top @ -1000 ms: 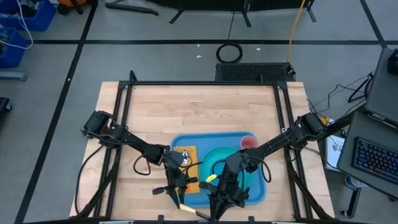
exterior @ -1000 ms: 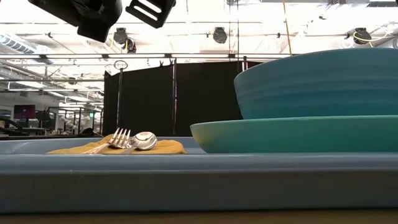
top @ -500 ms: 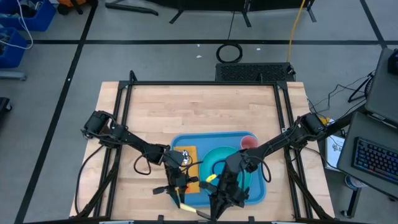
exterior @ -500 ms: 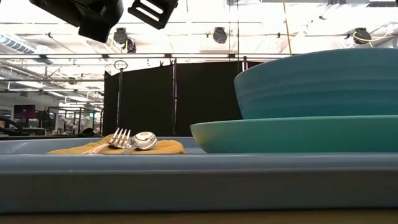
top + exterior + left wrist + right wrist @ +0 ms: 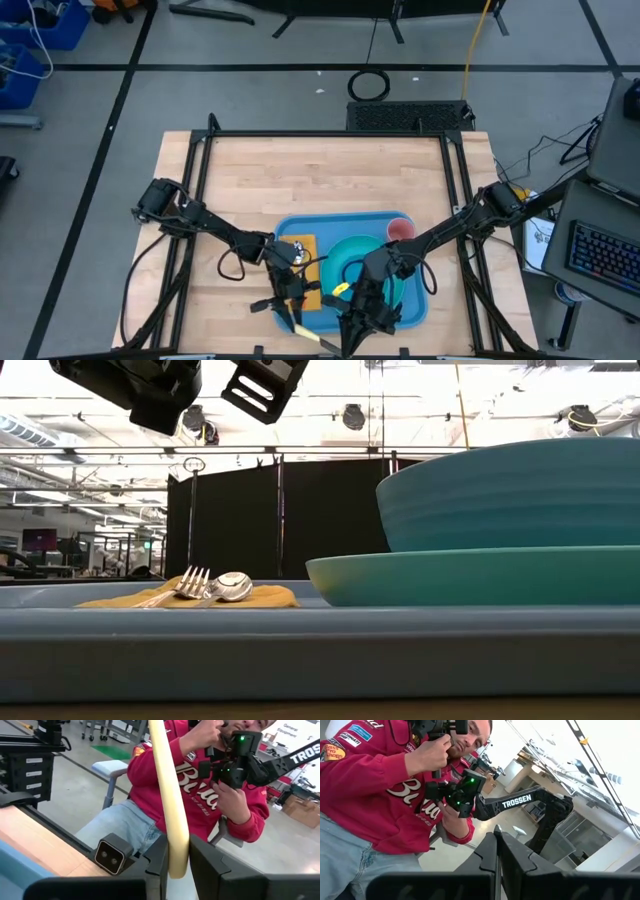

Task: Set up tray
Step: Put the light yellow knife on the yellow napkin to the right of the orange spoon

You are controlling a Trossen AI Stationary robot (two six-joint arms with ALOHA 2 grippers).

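The blue tray (image 5: pixel 291 224) (image 5: pixel 300 650) lies at the table's near middle. It carries a teal plate (image 5: pixel 480 575) with a teal bowl (image 5: pixel 510 495) on it, a pink cup (image 5: pixel 400 229), and an orange napkin (image 5: pixel 304 249). A fork (image 5: pixel 190 582) and a spoon (image 5: pixel 232 586) rest on the napkin. My left gripper (image 5: pixel 290 312) (image 5: pixel 176 865) hovers over the tray's near left corner, shut on a pale yellow stick-like thing (image 5: pixel 167 795). My right gripper (image 5: pixel 350 335) (image 5: pixel 497 845) hovers over the tray's near edge, shut, with nothing I can make out between its fingers. My left gripper pinches the pale yellow stick near one end (image 5: pixel 177 851) between its two fingers (image 5: pixel 156 862). The fingers point toward the table's near edge. The stick is lifted clear, and its long free part reaches out past the fingertips.
A person in a red top sits just beyond the near edge, hands on the control handles. A small camera block (image 5: pixel 111 857) stands at that edge. Bare wood (image 5: pixel 320 170) stretches over the table's far half. Dark frame rails (image 5: pixel 200 190) run along both sides.
The left gripper has shifted slightly toward the table's right and far edge with the stick, and the stick's free end has swung rightward. In the low view the dark gripper parts overhead have tipped a little. The tray and its load have stayed put.
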